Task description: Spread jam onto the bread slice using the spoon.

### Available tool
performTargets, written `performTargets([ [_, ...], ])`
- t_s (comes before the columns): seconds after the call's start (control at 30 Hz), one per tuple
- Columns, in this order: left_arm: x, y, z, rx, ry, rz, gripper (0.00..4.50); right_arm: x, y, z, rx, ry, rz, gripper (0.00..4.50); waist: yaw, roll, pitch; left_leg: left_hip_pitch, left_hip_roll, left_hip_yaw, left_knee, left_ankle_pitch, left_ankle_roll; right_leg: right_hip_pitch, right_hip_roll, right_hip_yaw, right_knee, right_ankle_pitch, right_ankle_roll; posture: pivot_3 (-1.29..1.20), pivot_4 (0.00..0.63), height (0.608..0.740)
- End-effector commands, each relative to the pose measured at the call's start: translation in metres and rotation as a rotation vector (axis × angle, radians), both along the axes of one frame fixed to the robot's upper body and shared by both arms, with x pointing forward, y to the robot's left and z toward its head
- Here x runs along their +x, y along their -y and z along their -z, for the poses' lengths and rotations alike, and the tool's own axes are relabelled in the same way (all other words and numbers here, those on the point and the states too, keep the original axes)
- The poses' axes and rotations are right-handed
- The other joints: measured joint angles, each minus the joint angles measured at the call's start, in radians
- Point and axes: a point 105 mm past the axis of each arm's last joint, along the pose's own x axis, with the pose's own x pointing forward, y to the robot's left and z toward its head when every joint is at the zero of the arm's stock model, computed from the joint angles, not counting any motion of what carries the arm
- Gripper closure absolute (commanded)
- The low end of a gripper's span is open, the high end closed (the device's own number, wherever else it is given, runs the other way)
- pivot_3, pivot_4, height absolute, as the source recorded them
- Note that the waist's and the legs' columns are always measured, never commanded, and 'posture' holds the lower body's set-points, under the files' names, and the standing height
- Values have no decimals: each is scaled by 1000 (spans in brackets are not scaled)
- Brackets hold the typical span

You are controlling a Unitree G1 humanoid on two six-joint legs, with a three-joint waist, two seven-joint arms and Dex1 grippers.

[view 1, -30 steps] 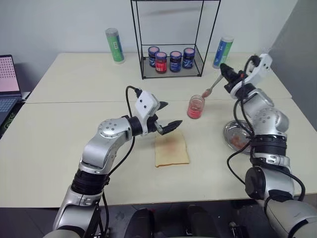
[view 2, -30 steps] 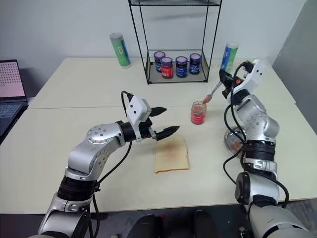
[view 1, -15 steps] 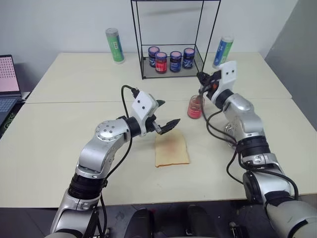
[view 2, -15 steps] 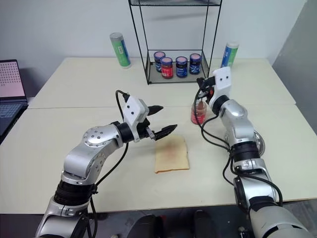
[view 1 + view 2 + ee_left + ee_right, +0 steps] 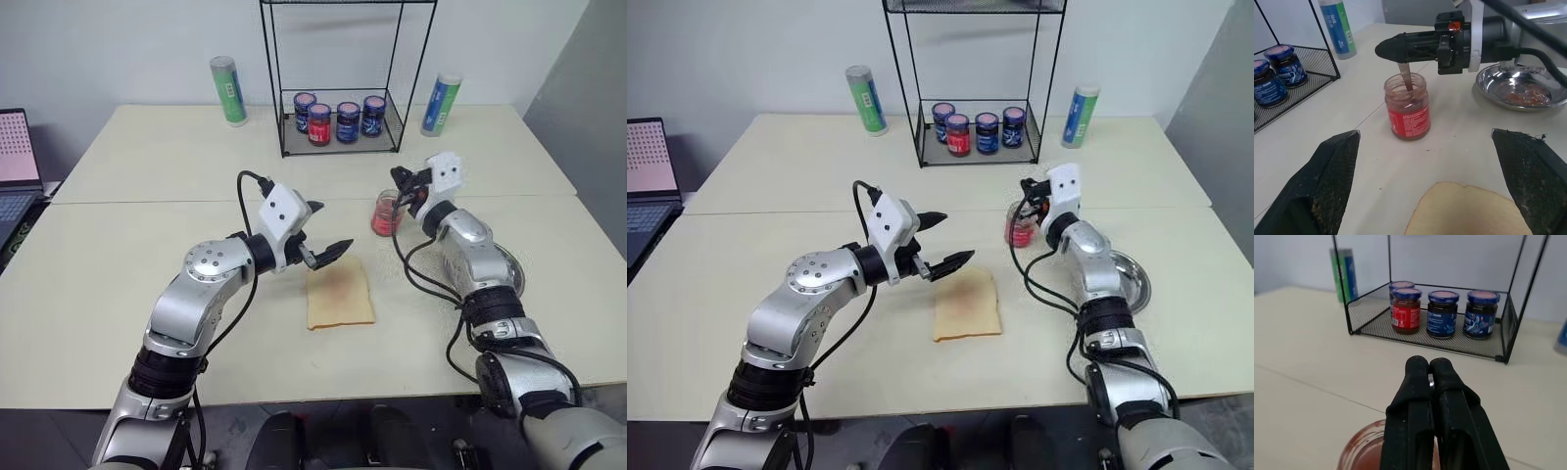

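Spoon (thin, silvery) dips into round glass jam jar, pinched by right claw; left claw spread.

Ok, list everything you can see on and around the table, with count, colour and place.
jam jar: one, clear glass, pinkish-red jam, red label, open, right of table centre.
spoon: one, silver, dipped into the jam jar.
bread slice: one, light tan with a reddish centre, flat at table centre.
steel dish: one, silver, red smears inside, right side.
wire rack: one, black, at the back.
lidded jars: four, dark lids, one red, in the rack.
tubes: two, green and blue, either side of the rack.
laptop: one, far left edge.
left gripper: open, above the bread's far edge.
right gripper: shut on the spoon, over the jam jar.
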Motion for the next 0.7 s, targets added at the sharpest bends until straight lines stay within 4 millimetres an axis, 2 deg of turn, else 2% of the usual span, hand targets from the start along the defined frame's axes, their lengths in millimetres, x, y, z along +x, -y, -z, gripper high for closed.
performTargets([
  [0.03,-3,2,-13,-7,62,12,0,5,8,1,160,-95,33,4490,0,0,0,0,0,0,0,0,0,0,0,0,0,0,0,0,150,740],
  [0.2,-1,0,-10,-6,68,-1,0,9,12,-7,398,-168,33,4490,0,0,0,0,0,0,0,0,0,0,0,0,1,0,0,0,150,740],
  [0.3,1,-2,-9,-6,68,-10,0,11,16,-11,472,-192,43,4490,0,0,0,0,0,0,0,0,0,0,0,0,0,0,0,0,150,740],
  [0.4,0,-2,-11,-14,73,-13,0,10,21,-25,570,-187,32,4490,0,0,0,-1,0,0,0,0,0,-1,0,0,0,0,0,0,150,740],
  [0.53,-2,-11,1,25,51,-13,0,7,23,-31,642,-203,5,4490,-3,0,0,-1,0,0,0,0,0,-1,0,0,0,0,0,0,150,740],
  [0.7,-2,-12,-1,32,47,8,0,-1,21,-48,691,-195,-29,4490,-1,1,0,-1,0,0,-1,0,0,-2,0,0,1,0,0,0,150,740],
])
